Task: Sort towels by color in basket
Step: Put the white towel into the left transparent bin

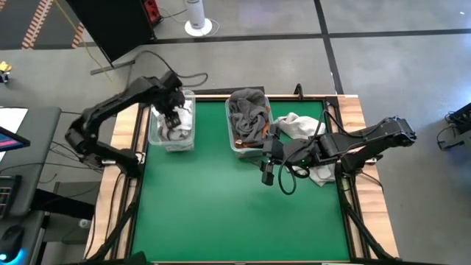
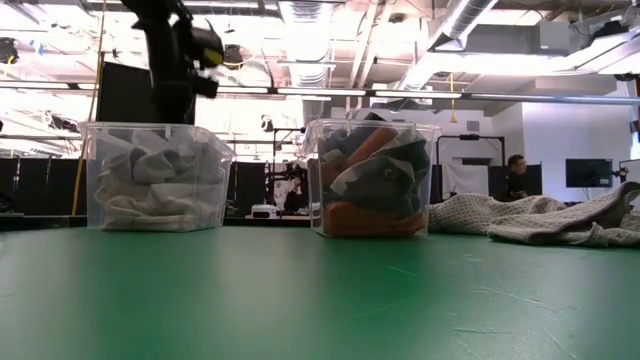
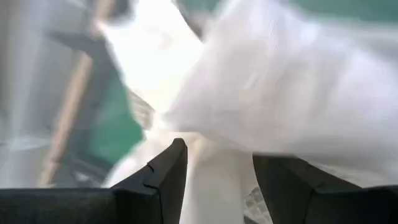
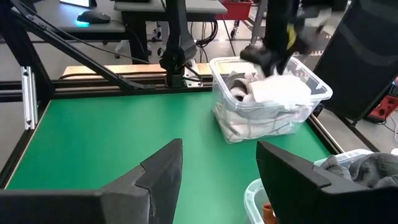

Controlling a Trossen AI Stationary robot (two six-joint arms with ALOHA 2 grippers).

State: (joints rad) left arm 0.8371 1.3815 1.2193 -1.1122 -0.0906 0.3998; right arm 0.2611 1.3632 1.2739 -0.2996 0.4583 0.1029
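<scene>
Mostly sorted: light towels [image 1: 179, 124] fill the left bin [image 1: 171, 141], dark/orange ones [image 1: 247, 112] the middle bin [image 1: 243, 145], leftover pile [image 1: 305, 132] on desk [image 1: 221, 206]; left end effector [image 1: 174, 118] parted over white cloth, right end effector [image 1: 268, 175] half open, empty.

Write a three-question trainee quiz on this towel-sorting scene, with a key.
1. True or false: the left gripper is over the bin of light towels.
2. Which bin holds the rust-orange towel? A) left bin B) middle bin
3. Fill in: the loose towels lie on the table beside the ____ arm.

Key: 1 true; 2 B; 3 right. The right gripper hovers open over the green mat.
</scene>
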